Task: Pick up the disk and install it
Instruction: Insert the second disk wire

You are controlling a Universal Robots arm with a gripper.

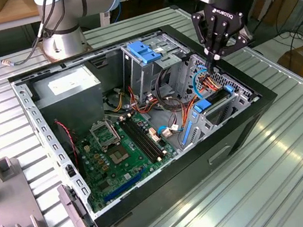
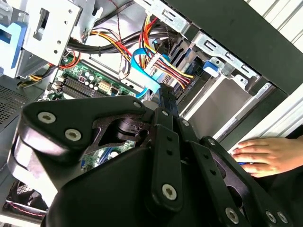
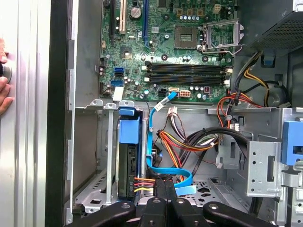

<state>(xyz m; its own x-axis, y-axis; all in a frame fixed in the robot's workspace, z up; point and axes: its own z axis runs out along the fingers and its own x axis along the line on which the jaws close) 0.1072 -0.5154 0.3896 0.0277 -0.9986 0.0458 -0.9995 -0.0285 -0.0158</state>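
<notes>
One tool [image 1: 216, 55], fingers drawn together on the blue cable, hangs at the upper right of the exterior view above the open computer case [image 1: 242, 127]. The disk [image 3: 129, 163] sits upright in its bay, lower left of the first wrist view, its blue rail showing. A hand [image 2: 272, 156] rests on the counter [image 1: 302, 169].

one open computer case [image 1: 242, 127], one disk [image 3: 129, 163] (blue-railed), one motherboard [image 1: 120, 151]

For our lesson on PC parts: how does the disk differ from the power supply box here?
The disk is dark and slim, standing on edge between blue rails; the power supply box is grey and far bulkier, its white label facing up. Both sit inside the open case.
</notes>
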